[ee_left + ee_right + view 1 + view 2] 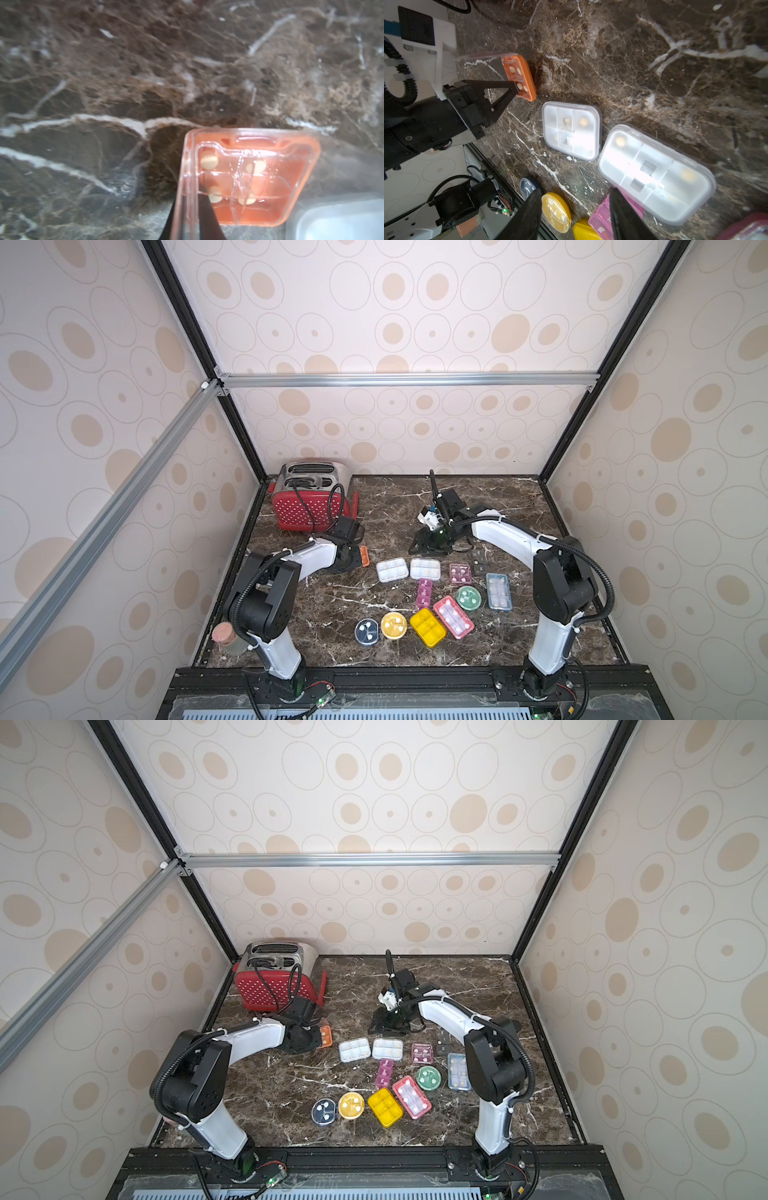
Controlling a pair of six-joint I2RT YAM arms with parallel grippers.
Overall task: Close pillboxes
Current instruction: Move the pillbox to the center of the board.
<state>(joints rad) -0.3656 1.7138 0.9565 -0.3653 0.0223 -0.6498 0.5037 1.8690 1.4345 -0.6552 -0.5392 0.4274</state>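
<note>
The left gripper [513, 87] had its jaws pinched shut on the edge of the clear lid [184, 176] of the orange pillbox [522, 76]. This box sat on the tabletop [332, 614] at the left end of the far row, just beside a white pillbox [571, 131]. Its lid looked partly raised off the base and not pressed flat, so this box seemed to be the one in hand and not yet closed.

The right gripper [575, 192] hung above the middle of the group with its jaws apart and nothing between them.

The other pillboxes [453, 617], about 11 in both top views, lay flat in a loose cluster between the 2 arms, and none showed a lid standing up. The 2 white ones looked covered in the right wrist view. Whether the rest were snapped shut could not be told. Judged from this, most of the task looked done, with the orange box left.
</note>
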